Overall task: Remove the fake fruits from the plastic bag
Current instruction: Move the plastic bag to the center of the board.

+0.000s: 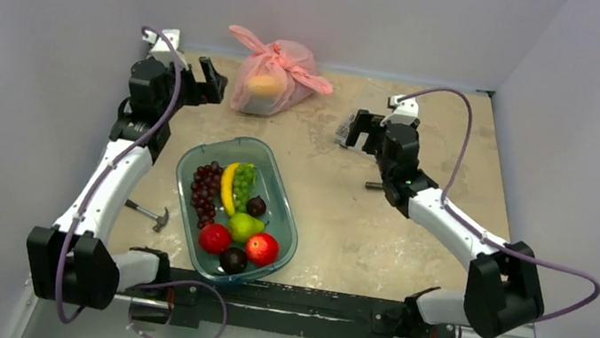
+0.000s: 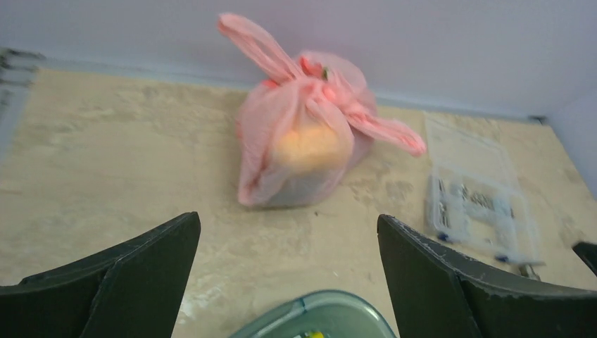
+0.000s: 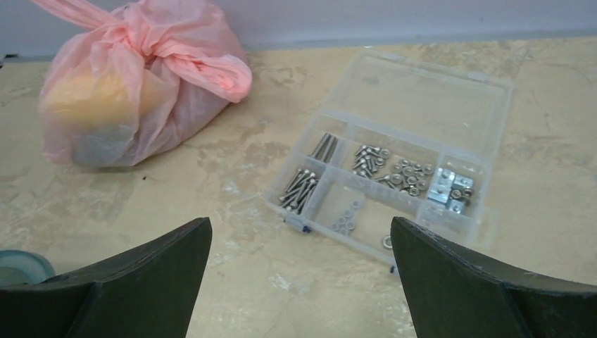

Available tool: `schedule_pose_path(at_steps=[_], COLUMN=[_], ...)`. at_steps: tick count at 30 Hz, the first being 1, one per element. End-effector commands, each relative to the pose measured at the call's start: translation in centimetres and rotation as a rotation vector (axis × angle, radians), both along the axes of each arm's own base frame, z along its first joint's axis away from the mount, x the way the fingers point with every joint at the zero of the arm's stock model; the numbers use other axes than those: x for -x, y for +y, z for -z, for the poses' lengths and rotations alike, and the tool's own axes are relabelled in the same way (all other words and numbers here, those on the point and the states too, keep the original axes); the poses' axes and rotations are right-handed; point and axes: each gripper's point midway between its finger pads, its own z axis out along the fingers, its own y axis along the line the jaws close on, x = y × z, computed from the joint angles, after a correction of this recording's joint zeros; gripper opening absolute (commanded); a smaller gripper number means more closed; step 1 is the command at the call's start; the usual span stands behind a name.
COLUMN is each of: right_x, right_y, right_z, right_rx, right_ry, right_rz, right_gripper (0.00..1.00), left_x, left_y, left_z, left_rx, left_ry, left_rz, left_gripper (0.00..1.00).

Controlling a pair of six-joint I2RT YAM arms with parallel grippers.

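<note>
The pink plastic bag (image 1: 275, 76) stands knotted shut at the back of the table, its loop handles sticking out. A yellow-orange fake fruit (image 1: 266, 85) shows through the thin plastic; the others are hidden inside. My left gripper (image 1: 212, 80) hovers open just left of the bag. In the left wrist view the bag (image 2: 303, 141) sits ahead of the left gripper (image 2: 287, 224), apart from it. My right gripper (image 1: 354, 130) is open to the bag's right. In the right wrist view the right gripper (image 3: 301, 227) has nothing between its fingers, and the bag (image 3: 127, 91) lies at the far left.
A green-tinted tray (image 1: 284, 220) near the front holds grapes, a banana, a pear, apples and plums. A clear compartment box (image 3: 401, 155) of screws and nuts lies under the right gripper. A small hammer (image 1: 151, 215) lies by the left arm. Walls close the back and sides.
</note>
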Motion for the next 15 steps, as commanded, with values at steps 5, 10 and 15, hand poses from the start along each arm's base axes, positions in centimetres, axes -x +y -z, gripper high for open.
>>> schedule_pose_path(at_steps=[5, 10, 15], right_x=[-1.5, -2.9, -5.0], right_y=[3.4, 6.2, 9.9], right_z=[-1.1, -1.5, -1.9], right_rx=[-0.019, -0.154, -0.326], right_ry=[0.000, -0.009, 0.016], right_rz=[0.032, 0.000, -0.056], right_gripper=[0.99, 0.99, 0.99], left_x=[0.2, 0.3, 0.4], left_y=[-6.3, -8.2, -10.0], left_z=[1.8, 2.9, 3.6], left_rx=[0.116, 0.114, 0.121], left_ry=[0.132, 0.188, 0.237], left_rz=[0.287, 0.351, 0.414], left_gripper=[0.96, 0.95, 0.89])
